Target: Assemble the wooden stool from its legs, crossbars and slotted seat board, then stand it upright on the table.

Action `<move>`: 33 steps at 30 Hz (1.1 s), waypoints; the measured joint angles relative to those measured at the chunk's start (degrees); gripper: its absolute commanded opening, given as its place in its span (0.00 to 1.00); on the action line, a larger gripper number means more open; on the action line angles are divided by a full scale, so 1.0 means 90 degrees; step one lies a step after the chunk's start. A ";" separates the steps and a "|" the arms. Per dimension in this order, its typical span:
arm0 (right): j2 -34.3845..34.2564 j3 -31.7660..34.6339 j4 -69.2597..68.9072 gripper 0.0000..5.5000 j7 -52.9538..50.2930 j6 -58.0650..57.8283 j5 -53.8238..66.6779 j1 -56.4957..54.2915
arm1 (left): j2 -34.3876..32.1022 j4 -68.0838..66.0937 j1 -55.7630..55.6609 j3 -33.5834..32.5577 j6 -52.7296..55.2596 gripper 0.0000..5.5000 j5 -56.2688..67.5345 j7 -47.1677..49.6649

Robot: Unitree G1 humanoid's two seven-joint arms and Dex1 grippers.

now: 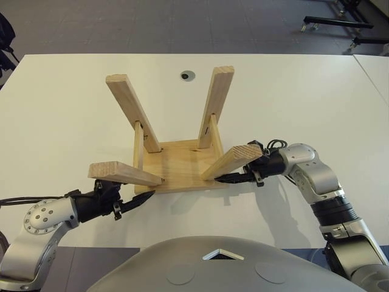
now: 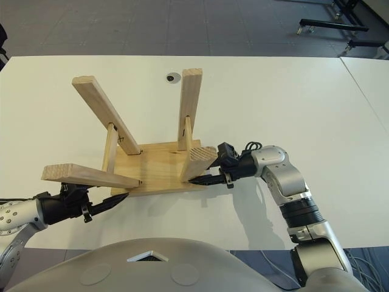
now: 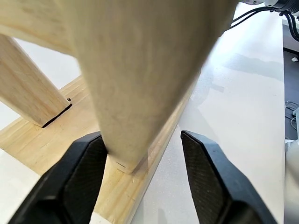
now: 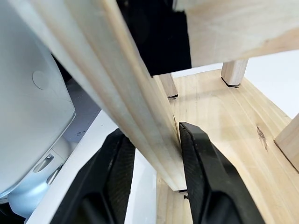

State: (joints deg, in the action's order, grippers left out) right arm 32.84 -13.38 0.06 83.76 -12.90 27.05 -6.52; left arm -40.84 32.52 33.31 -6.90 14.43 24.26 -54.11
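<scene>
Upturned stool (image 1: 182, 159) on the table (image 1: 304, 97), seat (image 1: 182, 169) flat and legs splayed upward. The left claw (image 1: 146, 196) gapes wide around the left leg (image 1: 124, 173) where it meets the seat. The right claw (image 1: 222, 178) clamps the right leg (image 1: 232, 160), low, just above the seat.

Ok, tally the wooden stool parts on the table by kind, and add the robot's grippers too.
stool legs: 4
crossbars: 2
seat board: 1
grippers, left gripper and right gripper: 2
Total: 9
</scene>
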 measured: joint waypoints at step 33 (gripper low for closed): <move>0.0806 0.0711 -0.0487 0.35 -0.2647 -0.7789 0.4163 -0.1684 | -0.0750 -0.0155 -0.0827 -0.1062 0.2386 0.70 0.3387 -0.0699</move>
State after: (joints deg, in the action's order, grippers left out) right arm 40.09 -6.99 -4.32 59.94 -83.00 64.51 -21.68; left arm -47.59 31.12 25.87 -16.46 35.90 54.75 -60.41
